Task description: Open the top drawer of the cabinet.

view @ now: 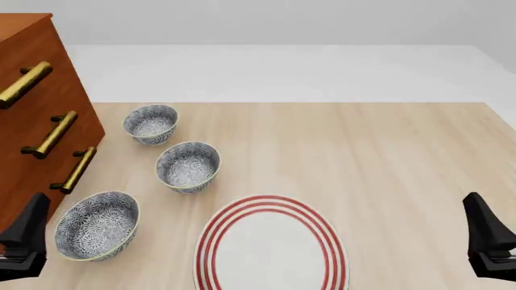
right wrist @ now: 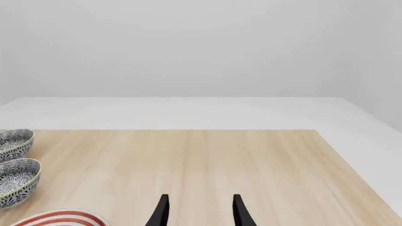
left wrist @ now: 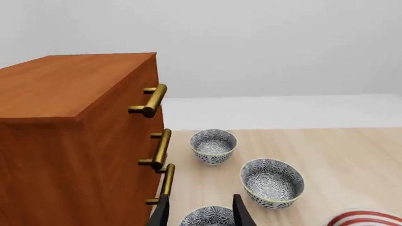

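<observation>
The cabinet (view: 32,121) is a tall reddish-brown wooden chest at the table's left edge, also in the left wrist view (left wrist: 63,94). Its top drawer (view: 50,53) looks flush with the front and carries a brass bar handle (view: 24,84) (left wrist: 150,100). Two like drawers sit below it. My left gripper (view: 24,235) (left wrist: 199,216) is open near the table's front left, below and in front of the lowest handle, holding nothing. Far from the cabinet, my right gripper (view: 487,235) (right wrist: 199,214) is open at the front right.
Three patterned bowls stand just right of the cabinet: a far one (view: 151,124), a middle one (view: 188,166) and a near one (view: 96,225) beside my left gripper. A red-ringed white plate (view: 270,244) lies at the front centre.
</observation>
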Robot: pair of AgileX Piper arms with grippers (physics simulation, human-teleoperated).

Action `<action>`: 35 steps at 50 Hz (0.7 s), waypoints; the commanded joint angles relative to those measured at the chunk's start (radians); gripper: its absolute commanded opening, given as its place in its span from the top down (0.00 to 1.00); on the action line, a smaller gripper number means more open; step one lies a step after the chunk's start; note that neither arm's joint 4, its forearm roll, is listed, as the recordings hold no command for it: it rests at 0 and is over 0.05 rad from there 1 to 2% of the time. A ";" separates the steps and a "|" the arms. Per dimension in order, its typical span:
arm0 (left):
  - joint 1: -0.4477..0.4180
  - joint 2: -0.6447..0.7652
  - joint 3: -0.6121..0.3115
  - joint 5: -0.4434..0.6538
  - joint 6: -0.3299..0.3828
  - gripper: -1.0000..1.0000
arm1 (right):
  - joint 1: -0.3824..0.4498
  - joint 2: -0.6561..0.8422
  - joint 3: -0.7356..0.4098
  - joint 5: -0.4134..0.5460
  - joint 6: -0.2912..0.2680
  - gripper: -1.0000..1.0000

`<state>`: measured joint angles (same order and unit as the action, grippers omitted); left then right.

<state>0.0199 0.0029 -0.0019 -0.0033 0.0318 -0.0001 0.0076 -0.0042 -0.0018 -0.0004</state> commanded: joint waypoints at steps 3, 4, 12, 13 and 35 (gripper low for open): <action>-0.038 -0.003 -0.015 -0.021 0.092 0.00 | 0.000 0.000 0.000 0.000 0.000 0.00; -0.037 -0.003 -0.017 -0.015 0.095 0.00 | 0.000 0.000 0.000 0.000 0.000 0.00; -0.012 -0.003 -0.014 -0.021 0.185 0.00 | 0.000 0.000 0.000 0.000 0.000 0.00; -0.005 -0.003 -0.018 -0.028 0.200 0.00 | 0.000 0.000 0.000 0.000 0.000 0.00; 0.028 -0.003 -0.006 -0.117 0.487 0.00 | 0.000 0.000 0.000 0.000 0.000 0.00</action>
<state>0.0394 0.0003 -0.0200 -0.0881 0.4060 -0.0002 0.0079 -0.0043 -0.0018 -0.0004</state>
